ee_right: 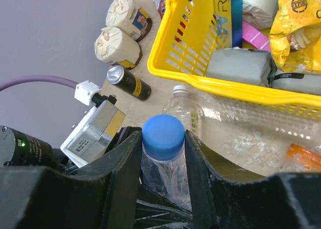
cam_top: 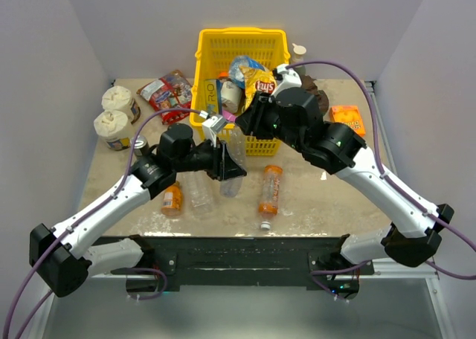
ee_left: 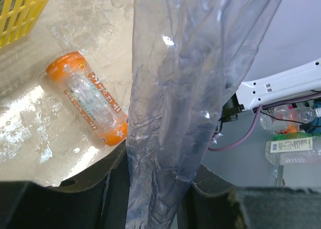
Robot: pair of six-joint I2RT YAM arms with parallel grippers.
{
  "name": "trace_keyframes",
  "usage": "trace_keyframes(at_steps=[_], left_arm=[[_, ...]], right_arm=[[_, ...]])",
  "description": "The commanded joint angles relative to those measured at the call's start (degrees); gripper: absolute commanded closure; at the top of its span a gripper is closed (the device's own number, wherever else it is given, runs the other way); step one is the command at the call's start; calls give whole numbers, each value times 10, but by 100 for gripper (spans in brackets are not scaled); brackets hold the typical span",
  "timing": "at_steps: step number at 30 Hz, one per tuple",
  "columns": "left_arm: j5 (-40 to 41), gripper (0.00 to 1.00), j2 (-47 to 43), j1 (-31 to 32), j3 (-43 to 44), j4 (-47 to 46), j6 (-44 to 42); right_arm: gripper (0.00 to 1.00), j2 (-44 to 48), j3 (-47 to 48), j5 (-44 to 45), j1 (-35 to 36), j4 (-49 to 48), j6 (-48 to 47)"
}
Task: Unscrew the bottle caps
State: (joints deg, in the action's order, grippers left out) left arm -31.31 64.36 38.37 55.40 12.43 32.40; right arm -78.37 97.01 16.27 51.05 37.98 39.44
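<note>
Holding the clear bottle [ee_left: 185, 78] off the table just in front of the yellow basket [cam_top: 242, 33], with the left gripper [ee_left: 153, 189] clamped shut on its crumpled body. Pinching its blue cap [ee_right: 163, 136] with the right gripper [ee_right: 163, 156], pads seemingly pressed to both sides, right at the fingertips.

Most likely to fail at the twist: thin, already creased plastic, so may wring like a rag rather than free the thread. Could also spin inside the left jaws if held too softly, or collapse further if squeezed harder. May slip off the smooth cap with so shallow a bite. Risks knocking the bottle against the basket's near wall.

Leaves the other clear bottle [cam_top: 201, 194], the orange-label bottle [cam_top: 269, 190] and the small juice bottle [cam_top: 172, 198] lying in front of the basket, apparently not yet opened.
</note>
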Motion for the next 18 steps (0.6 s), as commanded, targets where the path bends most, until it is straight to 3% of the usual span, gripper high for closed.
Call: trace_keyframes(at_steps=[1, 11, 18], left_arm=[[-20, 65, -21, -3, -6, -24, 5], [-46, 65, -34, -3, -20, -51, 5], [-94, 66, -58, -3, -50, -115, 20]], right_arm=[[62, 9, -4, -2, 2, -32, 6], [91, 15, -14, -18, -1, -40, -1], [96, 43, -57, -133, -41, -98, -46]])
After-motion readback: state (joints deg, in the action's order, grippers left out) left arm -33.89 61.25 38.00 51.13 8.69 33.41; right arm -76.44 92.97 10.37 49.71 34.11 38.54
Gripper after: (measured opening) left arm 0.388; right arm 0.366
